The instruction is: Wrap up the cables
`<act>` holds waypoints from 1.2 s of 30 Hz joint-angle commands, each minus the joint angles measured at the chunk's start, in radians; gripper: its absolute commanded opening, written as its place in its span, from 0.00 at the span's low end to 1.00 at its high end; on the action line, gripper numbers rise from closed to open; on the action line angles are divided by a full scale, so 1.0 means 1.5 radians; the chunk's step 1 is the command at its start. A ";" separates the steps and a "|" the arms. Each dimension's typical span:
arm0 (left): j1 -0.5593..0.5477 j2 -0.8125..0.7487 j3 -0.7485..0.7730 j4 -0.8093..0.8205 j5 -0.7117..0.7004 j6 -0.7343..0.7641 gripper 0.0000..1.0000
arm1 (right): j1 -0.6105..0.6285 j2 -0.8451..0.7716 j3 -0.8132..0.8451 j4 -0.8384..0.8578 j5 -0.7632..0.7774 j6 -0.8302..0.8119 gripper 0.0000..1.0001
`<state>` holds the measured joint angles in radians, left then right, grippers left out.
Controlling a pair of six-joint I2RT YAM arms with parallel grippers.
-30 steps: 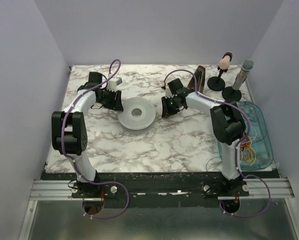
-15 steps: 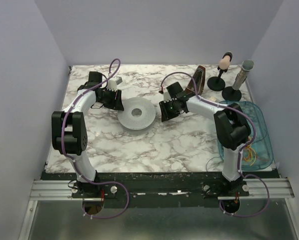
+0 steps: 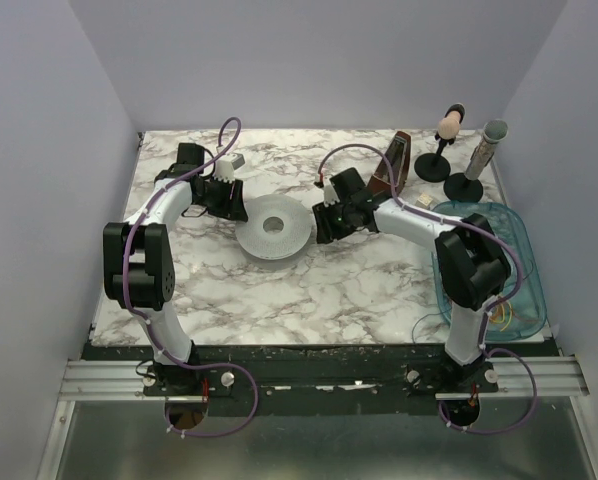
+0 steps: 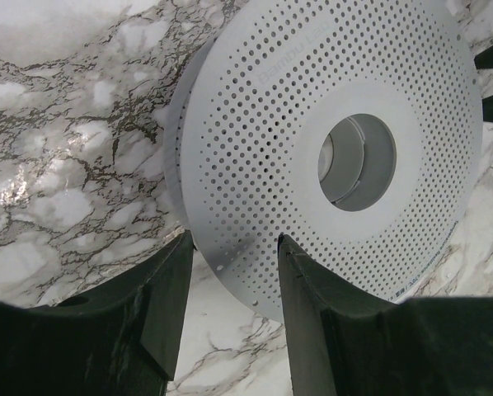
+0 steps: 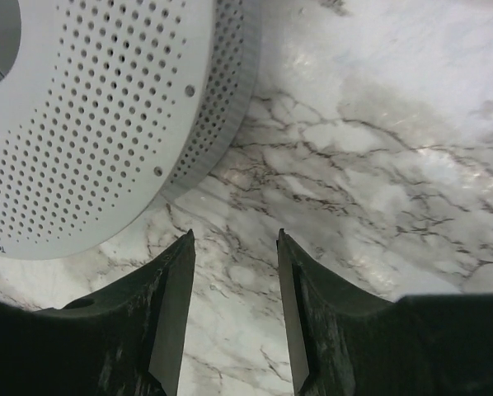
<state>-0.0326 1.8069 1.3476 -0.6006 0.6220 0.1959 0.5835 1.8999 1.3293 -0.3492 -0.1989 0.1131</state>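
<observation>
Left gripper (image 3: pixel 239 210) and right gripper (image 3: pixel 319 228) flank the spool (image 3: pixel 273 226), jaws apart.
Left at its ten o'clock; right at three; the cables (image 3: pixel 502 312) lie in the teal tray (image 3: pixel 521 228), the table's (image 3: pixel 329 290) four o'clock edge.

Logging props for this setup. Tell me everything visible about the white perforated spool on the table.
The spool is a white, plastic-looking reel: two flanges dotted with small holes, and a smooth ring around a hollow central hub. It lies flat mid-table on the marble top. The left gripper, open, is at its rim, contact unclear; the right gripper hovers open beside it, apart.
</observation>
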 commanded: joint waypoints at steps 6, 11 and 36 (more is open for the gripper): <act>0.002 0.005 0.015 -0.011 0.019 0.013 0.52 | 0.016 0.048 -0.021 0.006 0.001 0.037 0.44; 0.001 0.010 0.014 -0.012 0.025 0.019 0.48 | 0.010 0.057 -0.018 -0.002 0.015 0.045 0.02; -0.090 0.096 0.091 -0.034 0.066 0.094 0.46 | -0.063 0.305 0.412 -0.059 -0.275 0.026 0.01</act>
<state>-0.1387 1.8984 1.4338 -0.6308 0.6884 0.3260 0.4843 2.2978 1.8858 -0.4004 -0.4969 0.1154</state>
